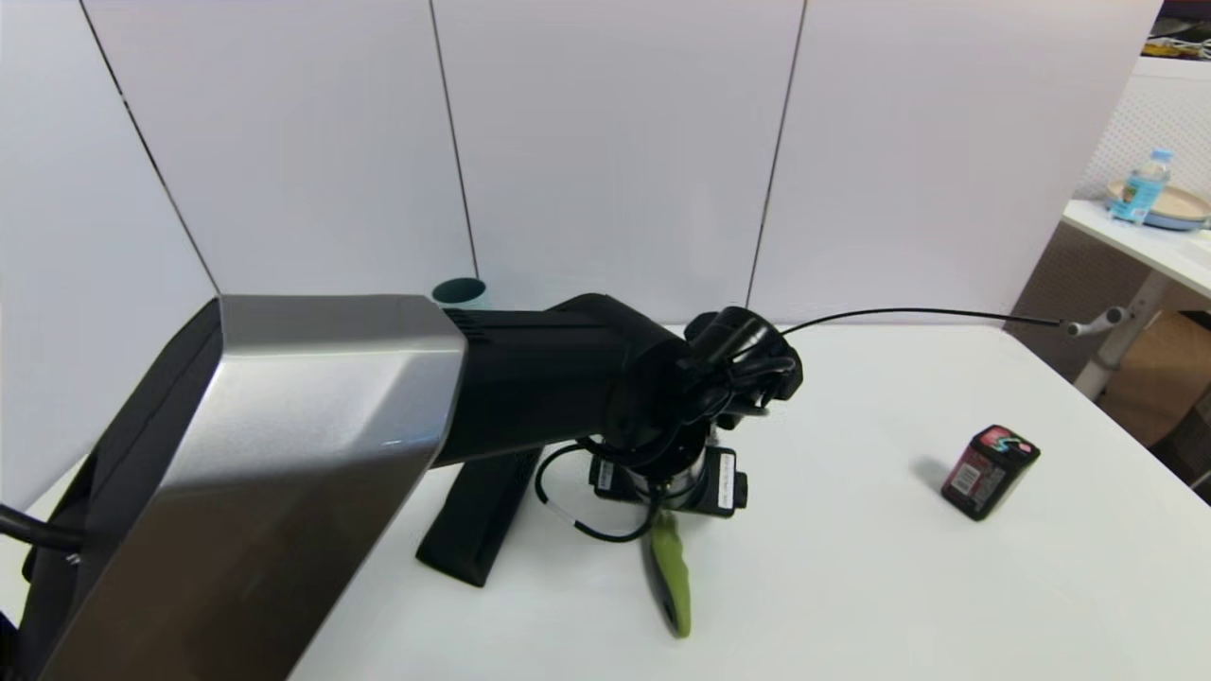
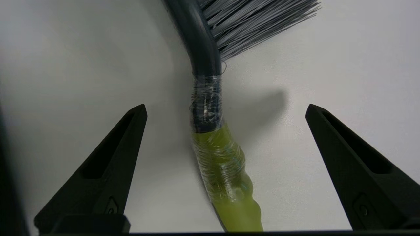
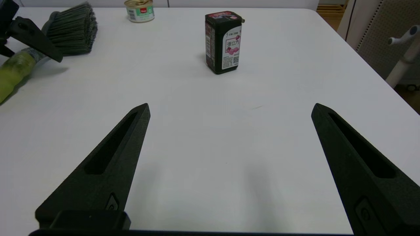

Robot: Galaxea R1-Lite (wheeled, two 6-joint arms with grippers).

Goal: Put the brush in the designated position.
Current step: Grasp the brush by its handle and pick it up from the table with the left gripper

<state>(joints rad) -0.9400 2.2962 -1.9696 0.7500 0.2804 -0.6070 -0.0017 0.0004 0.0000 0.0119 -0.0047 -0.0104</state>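
The white table carries everything here, and the brush serves as the landmark on it. The left arm reaches across from the robot's left and hangs directly over the brush, hiding its bristle end in the head view. The left gripper has its fingers spread wide, one on each side of the brush's taped neck, touching neither side. The brush lies flat on the table, lime-green handle toward the robot. The right gripper, well to the right of the brush, is likewise spread wide over bare tabletop. A dark box stands far right of the brush, and a small tin sits beyond its bristles.
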